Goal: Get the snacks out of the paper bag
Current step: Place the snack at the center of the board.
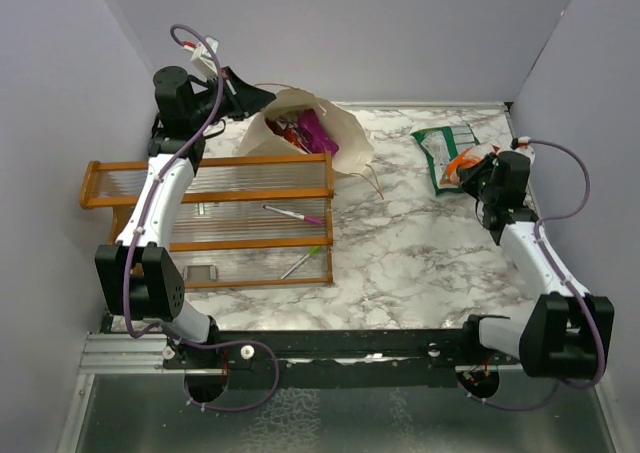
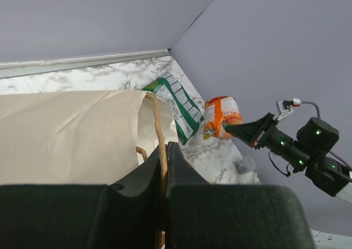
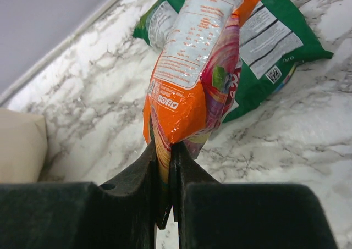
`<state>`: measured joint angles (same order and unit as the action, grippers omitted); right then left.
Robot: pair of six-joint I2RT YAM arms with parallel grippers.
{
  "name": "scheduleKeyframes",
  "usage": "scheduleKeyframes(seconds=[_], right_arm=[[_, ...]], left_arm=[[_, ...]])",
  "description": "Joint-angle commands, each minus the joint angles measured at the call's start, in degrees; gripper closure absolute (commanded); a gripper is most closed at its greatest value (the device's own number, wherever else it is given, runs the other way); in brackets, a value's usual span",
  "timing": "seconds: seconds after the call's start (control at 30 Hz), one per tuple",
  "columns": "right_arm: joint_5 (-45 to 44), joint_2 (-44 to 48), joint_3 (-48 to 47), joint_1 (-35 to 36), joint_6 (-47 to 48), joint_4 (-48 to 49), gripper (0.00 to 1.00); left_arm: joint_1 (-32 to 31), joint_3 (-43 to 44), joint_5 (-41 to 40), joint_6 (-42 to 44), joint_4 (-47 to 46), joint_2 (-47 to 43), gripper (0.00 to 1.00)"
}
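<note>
We had the right gripper [image 3: 165,161] pinched on the orange packet [image 3: 190,84], green packet [image 3: 275,37] just beyond it. Our left gripper [image 2: 164,153] clamped the twine handle [image 2: 158,122] of the paper bag [image 2: 66,133].

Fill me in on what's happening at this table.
The left gripper is shut on the twine handle of the paper bag. The right gripper is shut on an orange packet, close to a green-white packet lying flat on the table. Inside the bag's open mouth are red and magenta packets, not yet out.
</note>
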<state>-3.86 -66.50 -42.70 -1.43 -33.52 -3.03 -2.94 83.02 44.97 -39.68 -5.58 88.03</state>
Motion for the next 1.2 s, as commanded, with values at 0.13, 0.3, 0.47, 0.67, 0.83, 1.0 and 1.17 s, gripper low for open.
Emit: scheduleKeyframes(seconds=[0.13, 0.3, 0.47, 0.67, 0.83, 1.0, 1.17], right_arm=[[17.08, -12.96, -4.43, -7.64, -10.94, 24.99, 0.97], [19.03, -23.17, -2.82, -10.17, -12.26, 33.3, 0.89], [23.27, -29.41, 1.38, -14.03, -12.78, 32.65, 0.66], [19.43, -18.17, 4.38, -16.13, -7.44, 20.87, 0.35], [19.7, -6.61, 5.9, -16.02, -5.44, 13.34, 0.25], [29.79, -1.14, 7.32, -16.01, -2.18, 10.39, 0.24], [38.37, 0.91, 8.71, -13.44, 0.54, 10.37, 0.24]], left_arm=[[1.97, -2.29, 5.03, -9.12, -12.53, -0.17, 1.0], [1.97, -2.52, 5.33, -10.03, -13.4, 0.01, 1.0], [1.43, -3.11, 5.45, -11.18, -14.75, -0.2, 1.0], [0.91, -3.17, 5.49, -11.29, -14.72, -0.04, 1.0], [-0.3, -3.18, 5.02, -10.45, -13.86, -0.63, 1.0], [-4.61, -2.39, 3.84, -7.32, -10.56, -1.36, 1.0], [-10.15, -1.7, 0.76, -2.34, -5.65, -2.93, 1.0]])
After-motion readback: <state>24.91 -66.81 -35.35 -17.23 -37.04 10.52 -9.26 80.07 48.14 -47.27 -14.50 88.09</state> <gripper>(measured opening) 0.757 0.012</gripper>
